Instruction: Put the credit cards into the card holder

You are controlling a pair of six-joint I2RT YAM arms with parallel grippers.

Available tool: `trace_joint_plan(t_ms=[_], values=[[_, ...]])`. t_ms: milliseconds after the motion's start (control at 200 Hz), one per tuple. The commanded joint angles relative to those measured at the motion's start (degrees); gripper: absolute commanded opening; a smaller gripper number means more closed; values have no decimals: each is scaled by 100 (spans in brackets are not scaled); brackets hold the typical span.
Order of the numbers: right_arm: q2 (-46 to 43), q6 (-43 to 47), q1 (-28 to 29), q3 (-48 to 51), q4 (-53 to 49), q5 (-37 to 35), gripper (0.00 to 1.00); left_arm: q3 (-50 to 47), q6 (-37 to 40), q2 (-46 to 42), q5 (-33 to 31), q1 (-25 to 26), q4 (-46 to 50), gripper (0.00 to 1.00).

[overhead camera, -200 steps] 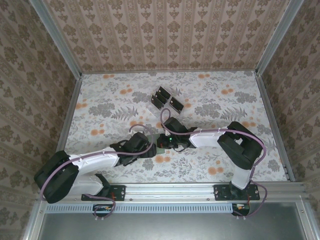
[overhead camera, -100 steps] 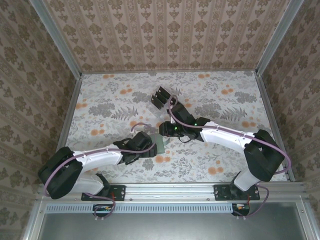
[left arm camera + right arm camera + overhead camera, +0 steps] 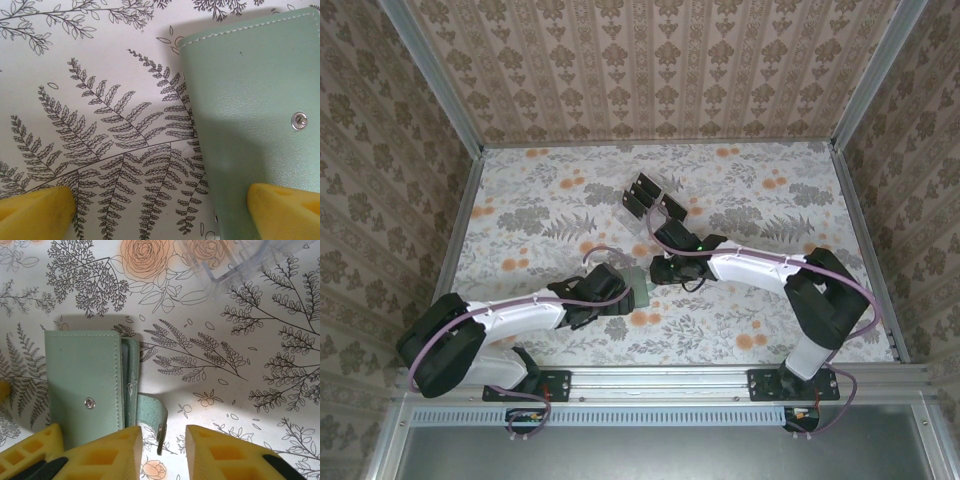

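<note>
The card holder (image 3: 639,286) is a sage green wallet lying flat on the floral table between the two arms. My left gripper (image 3: 622,298) is open wide low over its left edge (image 3: 250,100); one yellow finger (image 3: 282,210) hangs above the wallet and the other finger (image 3: 35,210) above bare table. My right gripper (image 3: 164,452) is open just right of the wallet (image 3: 82,385), and the wallet's snap tab (image 3: 154,416) curls up loose between the fingers. The black credit cards (image 3: 645,188) stand in a clear rack (image 3: 651,200) behind.
A corner of the clear rack (image 3: 240,260) shows ahead of my right gripper (image 3: 661,268). Patterned walls close off the table on the left, back and right. The aluminium rail (image 3: 660,380) with both arm bases runs along the near edge.
My right gripper has lifted off the wallet, swung back and right, and opened from shut. The wallet now lies partly uncovered. My left arm shifted slightly and stays open.
</note>
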State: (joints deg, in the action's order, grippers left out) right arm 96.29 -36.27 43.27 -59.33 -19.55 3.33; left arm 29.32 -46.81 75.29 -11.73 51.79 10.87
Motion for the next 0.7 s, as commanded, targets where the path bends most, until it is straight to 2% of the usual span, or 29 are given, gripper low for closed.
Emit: trace_joint_plan(t_ms=[0, 335, 510, 695], values=[[126, 61, -17, -206, -120, -92, 27, -261, -128, 206, 8, -33, 359, 100], [207, 23, -28, -151, -30, -17, 13, -287, -130, 158, -12, -22, 337, 100], [111, -27, -26, -89, 43, 65, 0, -304, -127, 101, -7, -25, 345, 100], [-133, -167, -26, -50, 234, 413, 0, -234, -64, -96, -36, -27, 571, 100]])
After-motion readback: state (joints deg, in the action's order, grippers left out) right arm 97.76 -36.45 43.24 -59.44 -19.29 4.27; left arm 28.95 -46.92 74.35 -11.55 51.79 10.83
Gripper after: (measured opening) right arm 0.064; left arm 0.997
